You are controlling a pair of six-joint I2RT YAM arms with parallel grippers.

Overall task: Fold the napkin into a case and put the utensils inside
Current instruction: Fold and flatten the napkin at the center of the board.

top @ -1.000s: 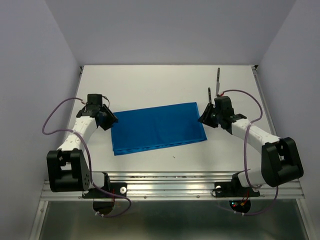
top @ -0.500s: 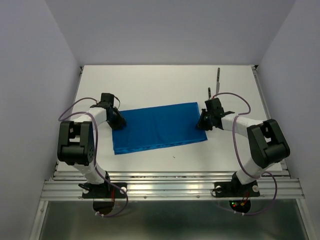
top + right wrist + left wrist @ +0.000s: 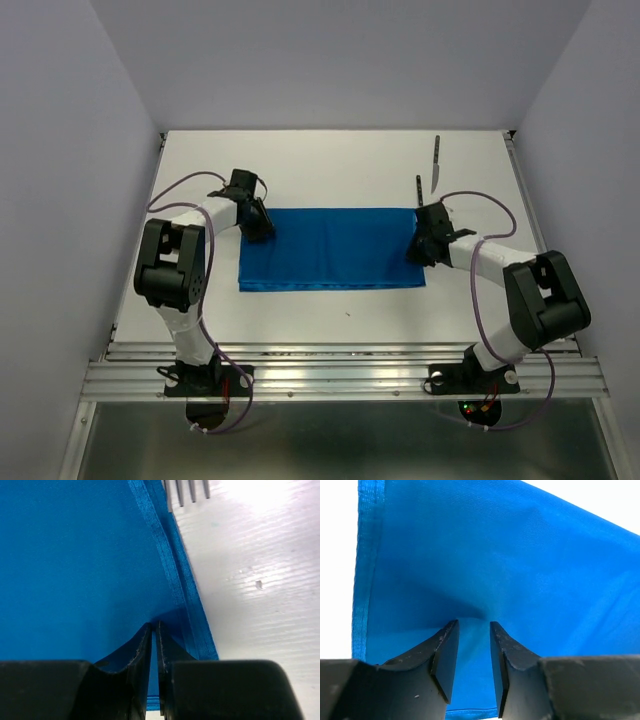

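While the napkin (image 3: 330, 250) lies flat mid-table (image 3: 300, 165), long side running 9 to 3 o'clock, the left gripper (image 3: 474, 625) is over the napkin near its 10 o'clock corner, fingers slightly apart with nothing pinched between. The right gripper (image 3: 155, 626) is clamped nearly together on the 3 o'clock hem. Fork (image 3: 419, 189) and knife (image 3: 436, 163) lie at 1 o'clock, fork tines just beside the hem.

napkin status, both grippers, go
Left gripper partly open on napkin, far-left corner. Right gripper shut on right edge. Cloth flat, not yet cased. Fork close by right corner.
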